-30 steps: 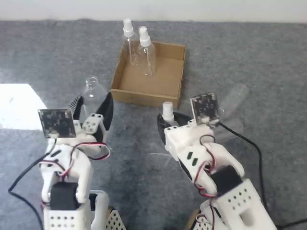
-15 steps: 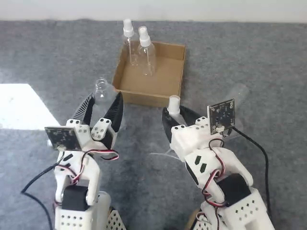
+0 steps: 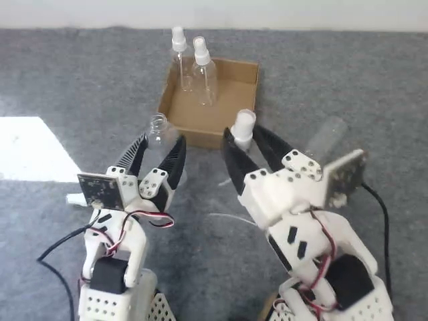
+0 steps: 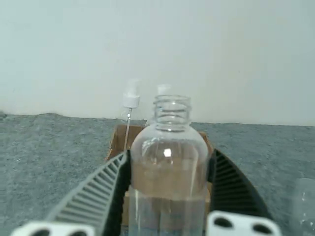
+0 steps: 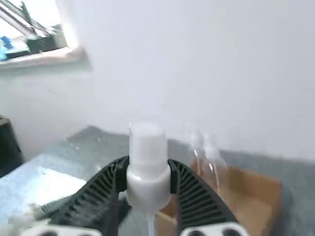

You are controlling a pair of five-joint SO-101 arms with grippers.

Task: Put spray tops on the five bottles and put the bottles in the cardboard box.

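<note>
The left gripper [image 3: 162, 140] clamped an uncapped bottle [image 3: 158, 127] upright between its fingers, just in front of the box [image 3: 224, 110]. The right gripper [image 3: 242, 135] pinched a spray top [image 3: 244, 124] at its fingertips, near that bottle but apart.

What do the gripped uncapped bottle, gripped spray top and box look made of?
The uncapped bottle looks like clear glossy plastic, possibly glass: see-through with a bright glint. The spray top looks like smooth opaque white plastic. The box is dull brown cardboard with thin walls.
</note>
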